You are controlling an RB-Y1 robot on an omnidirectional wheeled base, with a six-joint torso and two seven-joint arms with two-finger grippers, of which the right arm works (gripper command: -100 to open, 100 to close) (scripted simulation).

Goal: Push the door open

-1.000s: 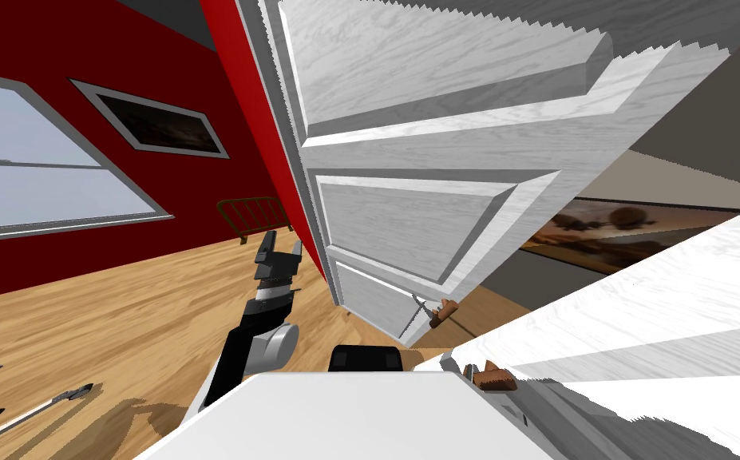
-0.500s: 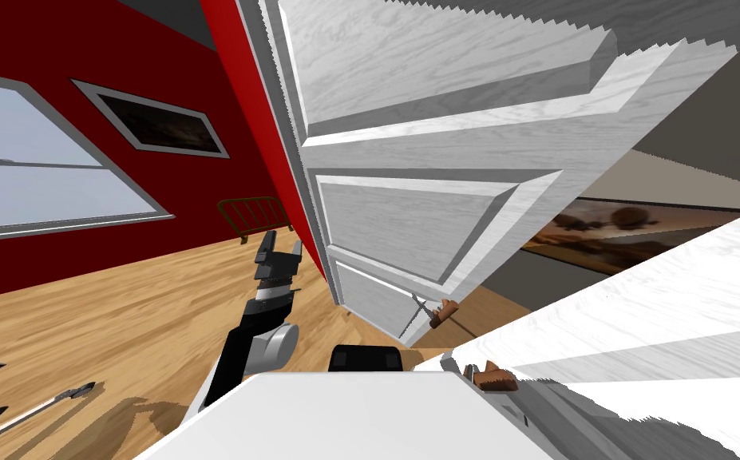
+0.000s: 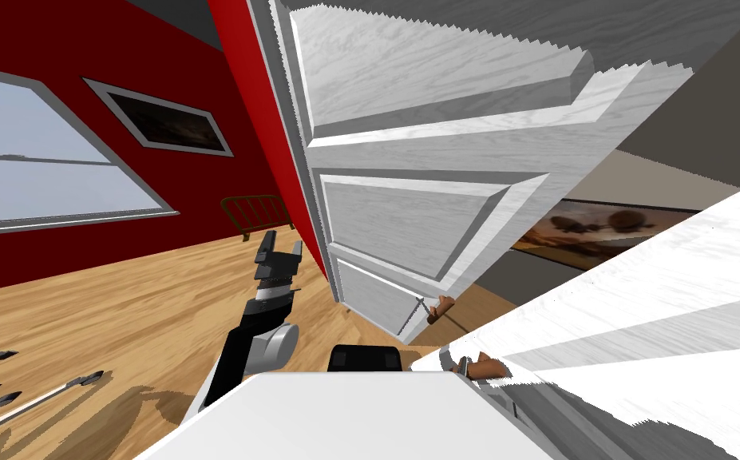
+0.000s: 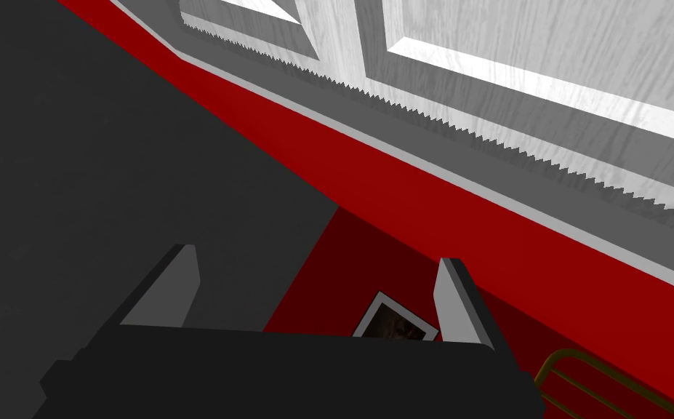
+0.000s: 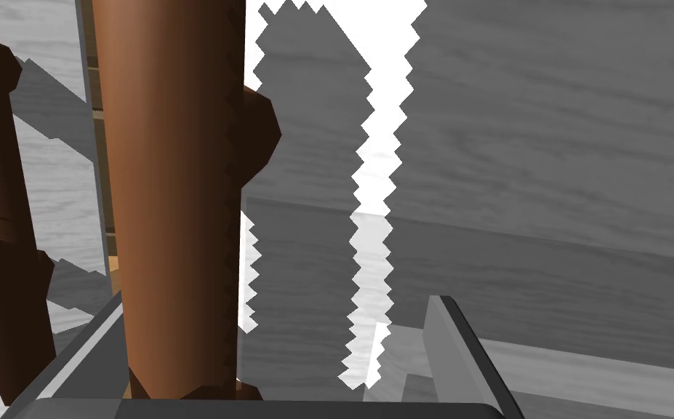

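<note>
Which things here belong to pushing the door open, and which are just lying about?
For the job: white panelled door; brown door handle; right claw, open beside the handle.
Lying about: window; framed picture; brass-coloured rail; metal rods on the floor; left claw, open.

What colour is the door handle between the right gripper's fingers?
Brown. The door handle shows best in the right wrist view.
</note>
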